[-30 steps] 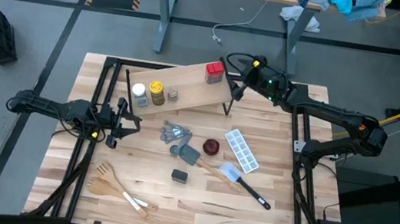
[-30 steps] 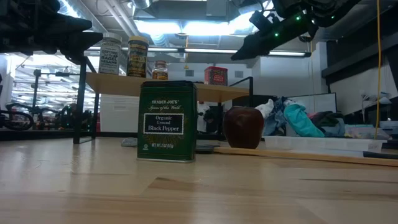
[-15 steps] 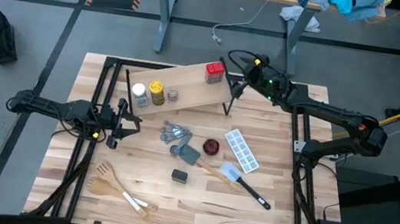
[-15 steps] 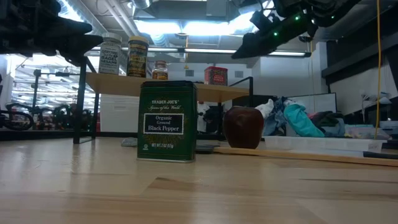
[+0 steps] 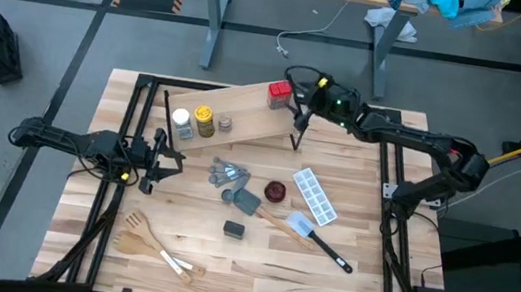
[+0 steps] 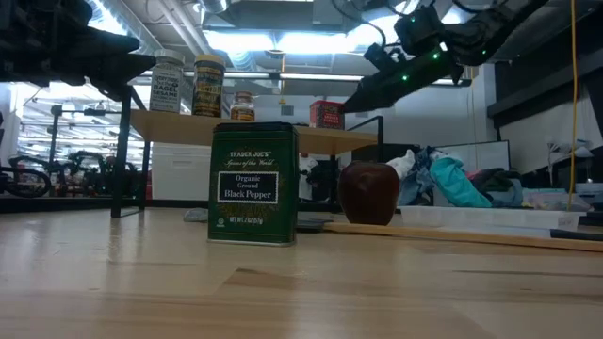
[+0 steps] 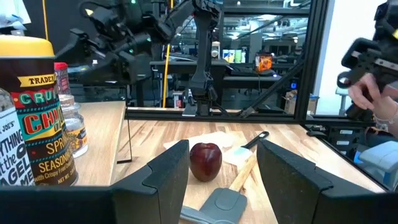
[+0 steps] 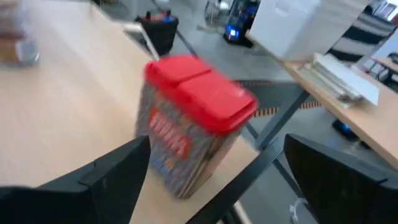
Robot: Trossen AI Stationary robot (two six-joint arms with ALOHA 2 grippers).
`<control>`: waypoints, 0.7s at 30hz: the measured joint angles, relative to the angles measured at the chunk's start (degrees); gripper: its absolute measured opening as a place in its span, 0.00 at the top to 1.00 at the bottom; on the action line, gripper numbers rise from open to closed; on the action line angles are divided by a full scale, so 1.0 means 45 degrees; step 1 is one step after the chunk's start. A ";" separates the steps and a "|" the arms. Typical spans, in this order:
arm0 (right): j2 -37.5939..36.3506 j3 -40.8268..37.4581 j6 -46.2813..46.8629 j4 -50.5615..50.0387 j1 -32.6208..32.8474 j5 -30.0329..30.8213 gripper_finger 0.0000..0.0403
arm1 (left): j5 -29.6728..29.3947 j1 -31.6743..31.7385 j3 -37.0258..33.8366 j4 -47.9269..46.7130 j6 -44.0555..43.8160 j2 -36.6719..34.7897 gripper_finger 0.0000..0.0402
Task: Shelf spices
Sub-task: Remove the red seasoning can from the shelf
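The right tool point(image 5: 299, 99) hovers over the far right end of the shelf point(image 5: 245, 109), its fingers spread wide and holding nothing. Straight ahead of it, and slightly below, stands the red square tin point(image 8: 189, 121), upright on the plank and close to its edge, free of both fingers. Farther out in front of the tool, along the plank, stand the tiny grey-brown jar point(image 5: 226, 122), the yellow-capped jar point(image 5: 203, 119) and the white-capped jar point(image 5: 181, 121), all upright.

One spice is not yet shelved: the dark grey square tin point(image 5: 233, 228) sits on the table point(image 5: 362, 291), well behind and below the right tool, past the round dark-red apple point(image 5: 276, 190) and the measuring spoons point(image 5: 227, 172).

Judging by this, the step in hand is either nudging the red tin into a safer spot or clearing away from it to fetch the last tin. Either way, the right tool should keep its fingers wide and move level, since the red tin is so near the shelf's edge that a brush from the side could tip it off. If it leaves, it should rise before swinging back, so the arm clears the shelf's black leg.

The left tool point(image 7: 221, 171) waits low at the left side of the table, open and empty, with the dark-red apple straight ahead of it.
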 joint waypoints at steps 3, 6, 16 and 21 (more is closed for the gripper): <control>0.0010 0.0000 0.0199 0.0413 -0.0603 -0.0976 0.07 | -0.0005 0.0000 0.0000 -0.0019 0.0002 0.0000 0.55; 0.0016 0.0000 0.0830 0.0627 -0.1287 -0.2496 0.07 | -0.0005 0.0000 -0.0001 -0.0089 0.0004 0.0005 0.55; 0.1487 0.0000 0.1487 0.2629 -0.1906 -0.5360 0.07 | -0.0039 0.0000 -0.0003 -0.0061 0.0000 0.0000 0.55; 0.1867 0.0023 0.1491 0.3151 -0.1901 -0.5613 0.07 | -0.0039 0.0000 0.0002 -0.0061 0.0005 0.0002 0.55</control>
